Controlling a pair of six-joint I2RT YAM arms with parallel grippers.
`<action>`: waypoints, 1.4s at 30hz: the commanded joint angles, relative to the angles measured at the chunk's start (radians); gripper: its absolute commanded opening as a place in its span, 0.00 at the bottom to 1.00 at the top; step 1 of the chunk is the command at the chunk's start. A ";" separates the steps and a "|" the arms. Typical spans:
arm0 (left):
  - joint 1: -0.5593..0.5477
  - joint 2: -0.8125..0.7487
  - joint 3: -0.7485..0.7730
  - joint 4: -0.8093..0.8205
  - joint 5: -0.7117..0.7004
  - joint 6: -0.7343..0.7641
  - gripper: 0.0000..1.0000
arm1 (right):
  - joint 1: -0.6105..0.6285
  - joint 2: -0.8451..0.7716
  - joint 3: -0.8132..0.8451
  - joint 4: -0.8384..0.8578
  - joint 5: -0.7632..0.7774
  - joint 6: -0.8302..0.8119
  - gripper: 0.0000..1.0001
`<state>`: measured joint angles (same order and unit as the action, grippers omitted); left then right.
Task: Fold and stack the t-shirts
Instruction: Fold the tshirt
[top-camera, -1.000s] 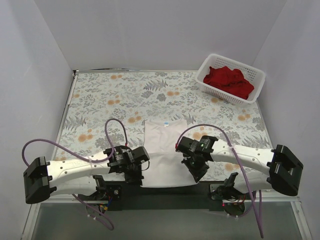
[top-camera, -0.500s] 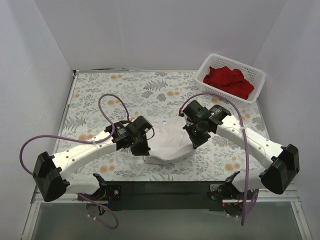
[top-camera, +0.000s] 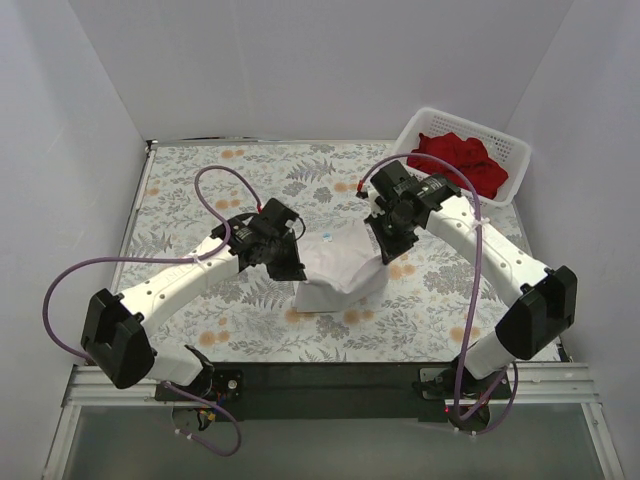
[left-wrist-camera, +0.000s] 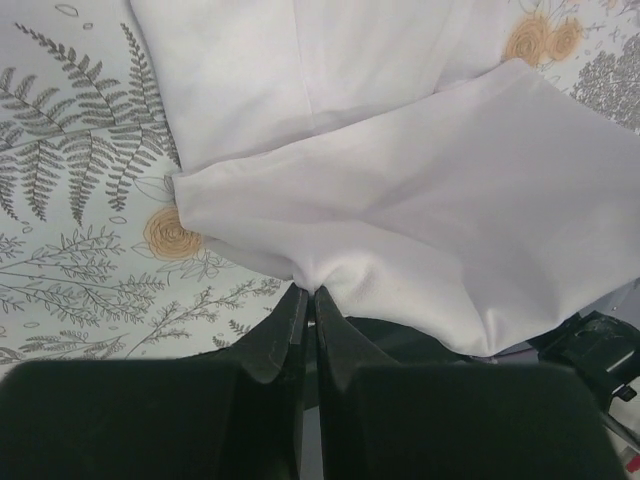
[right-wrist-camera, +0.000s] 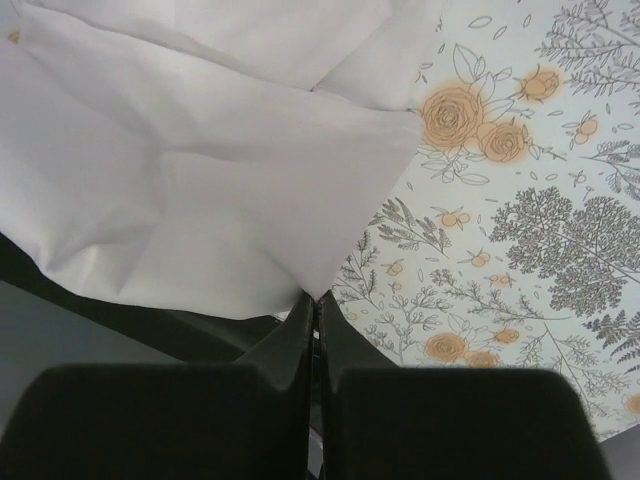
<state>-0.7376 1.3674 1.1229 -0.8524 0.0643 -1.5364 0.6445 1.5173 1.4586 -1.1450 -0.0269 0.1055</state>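
Note:
The white t-shirt (top-camera: 338, 275) lies mid-table, its near part lifted and carried over the far part. My left gripper (top-camera: 293, 266) is shut on its left corner; in the left wrist view the jaws (left-wrist-camera: 310, 292) pinch a bunched edge of the white t-shirt (left-wrist-camera: 420, 190). My right gripper (top-camera: 385, 250) is shut on the right corner; in the right wrist view the jaws (right-wrist-camera: 316, 296) pinch a pointed corner of the white t-shirt (right-wrist-camera: 200, 190). The red t-shirts (top-camera: 460, 160) lie heaped in the basket.
A white lattice basket (top-camera: 512, 150) stands at the far right corner of the table. The table carries a floral cloth (top-camera: 200, 200). White walls close in the left, right and back sides. Purple cables loop off both arms.
Both grippers have moved away from the near edge toward the table's middle, carrying the shirt's near hem up and over the far half. The shirt's visible area has shortened.

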 joint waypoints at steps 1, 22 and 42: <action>0.043 0.009 0.055 0.022 0.037 0.051 0.00 | -0.032 0.033 0.095 -0.012 -0.057 -0.050 0.01; 0.182 -0.028 -0.013 0.053 0.164 0.098 0.00 | -0.115 0.057 0.085 -0.001 -0.237 -0.084 0.01; -0.244 -0.355 -0.158 -0.114 0.082 -0.200 0.00 | 0.158 -0.365 -0.295 0.010 -0.320 0.122 0.01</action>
<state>-0.9787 0.9943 0.8810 -0.9264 0.1673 -1.7103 0.8009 1.1435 1.0740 -1.1355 -0.3874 0.1844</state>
